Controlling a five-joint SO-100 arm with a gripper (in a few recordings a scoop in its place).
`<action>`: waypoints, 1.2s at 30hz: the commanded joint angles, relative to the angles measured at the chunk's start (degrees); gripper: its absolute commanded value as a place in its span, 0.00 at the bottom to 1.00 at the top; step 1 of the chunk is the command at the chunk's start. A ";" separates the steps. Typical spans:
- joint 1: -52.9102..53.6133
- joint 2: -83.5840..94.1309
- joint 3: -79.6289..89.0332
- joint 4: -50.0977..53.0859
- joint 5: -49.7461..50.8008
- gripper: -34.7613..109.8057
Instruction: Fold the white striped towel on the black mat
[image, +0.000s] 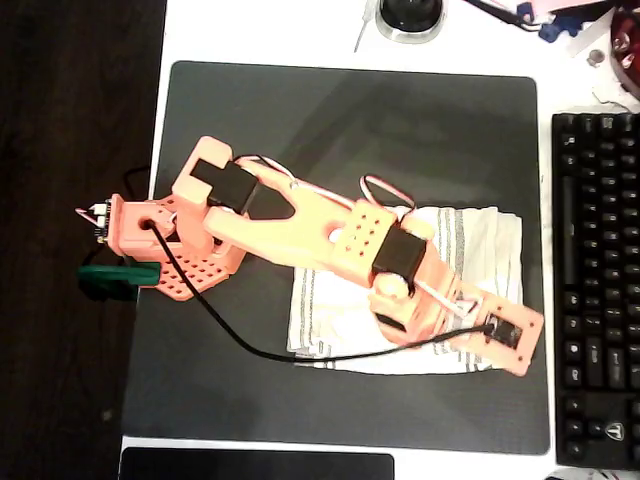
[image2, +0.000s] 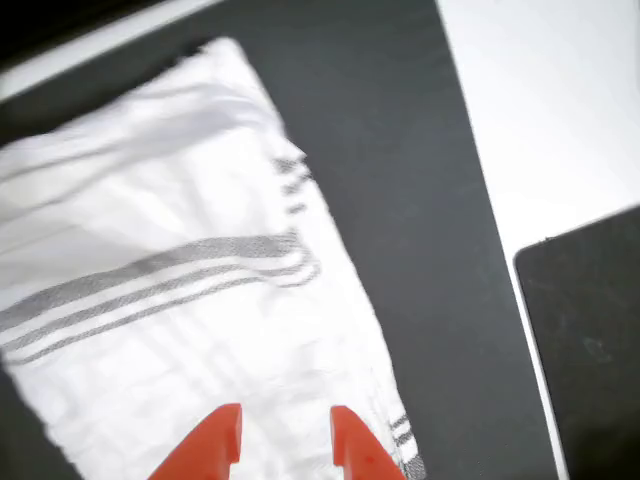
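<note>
On the left of the overhead view, the orange arm's base (image: 165, 245) sits at the edge of the black mat (image: 300, 110), partly over the dark area beside the white counter (image: 270, 35). A green clamp (image: 118, 278) sticks out from the base, and a black cable (image: 250, 350) runs from there across the mat toward the wrist. The arm reaches to the right, over the middle of the mat.

Further right, the white striped towel (image: 480, 240) lies on the right half of the mat, somewhat rumpled, with the arm's forearm and wrist above it. Thin grey stripes show near its left edge and again near its middle. The towel lies wholly on the mat, clear of the mat's right border.

In the wrist view the gripper (image2: 285, 440) hangs over the towel (image2: 170, 280), its two orange fingertips (image2: 215, 440) a narrow gap apart with white cloth showing between them; I cannot tell whether they touch the cloth. The mat (image2: 400, 200) runs beside the towel's edge there.

At the far right of the overhead view a black keyboard (image: 598, 280) rests on the counter just beside the mat.
</note>
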 joint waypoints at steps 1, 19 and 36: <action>0.97 5.36 0.97 1.32 -0.70 0.33; -2.11 40.43 39.64 5.80 5.45 0.34; 1.67 55.37 75.85 -13.36 14.59 0.34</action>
